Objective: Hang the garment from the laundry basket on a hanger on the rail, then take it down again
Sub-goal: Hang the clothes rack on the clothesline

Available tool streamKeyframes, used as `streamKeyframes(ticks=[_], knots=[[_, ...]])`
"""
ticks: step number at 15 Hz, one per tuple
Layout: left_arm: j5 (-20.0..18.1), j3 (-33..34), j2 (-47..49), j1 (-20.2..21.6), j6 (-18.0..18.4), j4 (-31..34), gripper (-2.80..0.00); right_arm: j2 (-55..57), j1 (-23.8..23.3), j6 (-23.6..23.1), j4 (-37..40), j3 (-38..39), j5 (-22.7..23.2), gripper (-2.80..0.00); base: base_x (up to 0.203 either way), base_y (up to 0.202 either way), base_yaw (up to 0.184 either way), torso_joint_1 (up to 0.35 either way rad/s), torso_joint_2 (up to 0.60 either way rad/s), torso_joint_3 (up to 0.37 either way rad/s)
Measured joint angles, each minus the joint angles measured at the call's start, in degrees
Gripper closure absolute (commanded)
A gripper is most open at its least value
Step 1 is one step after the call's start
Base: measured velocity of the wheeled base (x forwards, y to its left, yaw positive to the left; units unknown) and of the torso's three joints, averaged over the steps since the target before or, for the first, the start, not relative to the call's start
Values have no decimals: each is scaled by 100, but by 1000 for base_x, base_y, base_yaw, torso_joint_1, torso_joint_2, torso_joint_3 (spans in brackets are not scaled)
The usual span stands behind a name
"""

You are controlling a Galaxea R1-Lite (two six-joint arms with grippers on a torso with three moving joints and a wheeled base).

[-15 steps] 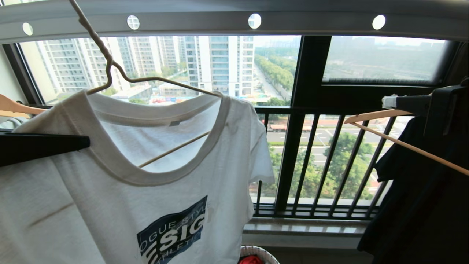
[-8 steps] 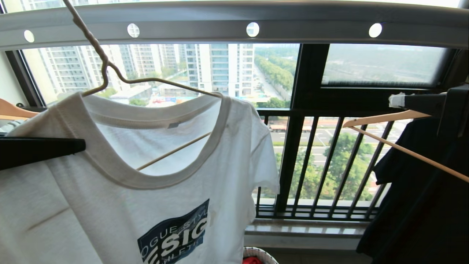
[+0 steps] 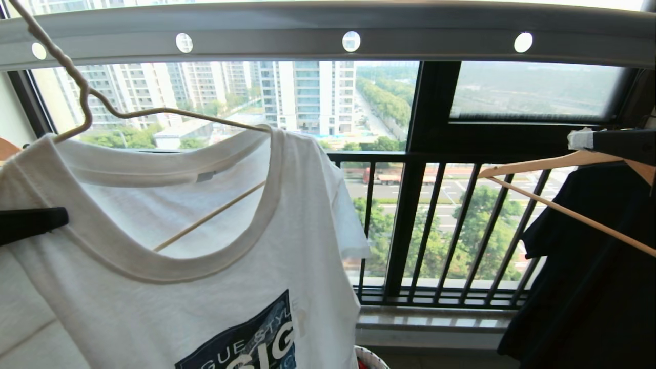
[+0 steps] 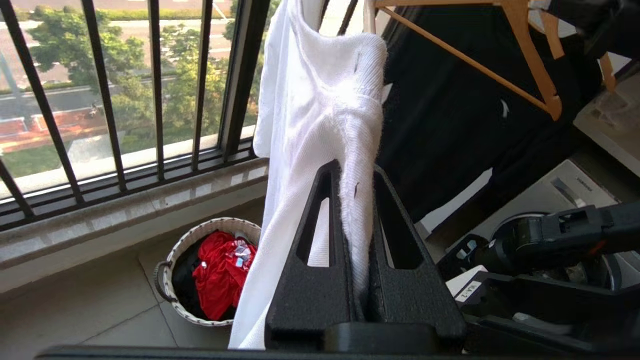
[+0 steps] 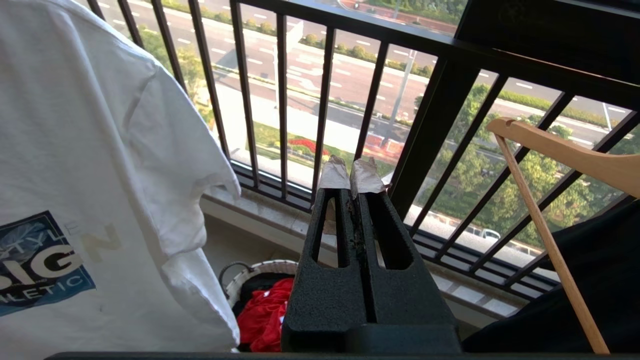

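Observation:
The white garment (image 3: 154, 307) with its dark blue logo hangs on the thin wire hanger (image 3: 215, 119) at the left, below the grey rail (image 3: 435, 38). The hanger's long hook runs up across the rail's front and out of the picture, so its top is hidden. My left gripper (image 3: 64, 218) comes in from the left edge and is shut on the garment's shoulder fabric (image 4: 320, 100), pinched between its jaws (image 4: 352, 171). My right gripper (image 3: 573, 139) is at the far right, shut and empty, its taped tips (image 5: 350, 175) apart from the garment. The laundry basket (image 4: 200, 231) stands on the floor below.
A red garment (image 4: 220, 270) lies in the basket. A light wooden hanger (image 3: 538, 163) with a dark garment (image 3: 589, 282) hangs at the right, close to my right gripper. The black barred window railing (image 3: 410, 230) and a stone sill (image 3: 435, 323) lie behind.
The garment and wire hanger have swung left and a little lower, with my left gripper drawing back toward the left edge. The right gripper has drifted slightly right. The camera tilted early on.

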Motion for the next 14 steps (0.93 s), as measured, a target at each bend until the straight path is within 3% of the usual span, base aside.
streamKeyframes(ticks=[2, 6, 8, 14], knots=[[521, 108, -136, 9, -79, -2, 0, -15, 0, 0, 0, -7, 0, 0, 0, 0, 0, 0, 0, 0], [1097, 224, -336, 16, -113, 2, 0, -29, 0, 0, -1, -7, 11, 0, 0, 0, 0, 0, 0, 0], [1564, 244, -382, 16, -118, 2, 0, -33, 0, 2, 2, 0, 11, 0, 0, 0, 0, 0, 0, 0], [2191, 430, -669, 16, -107, 11, 0, -10, 11, 2, 6, 4, 9, 0, 0, 0, 0, 0, 0, 0]])
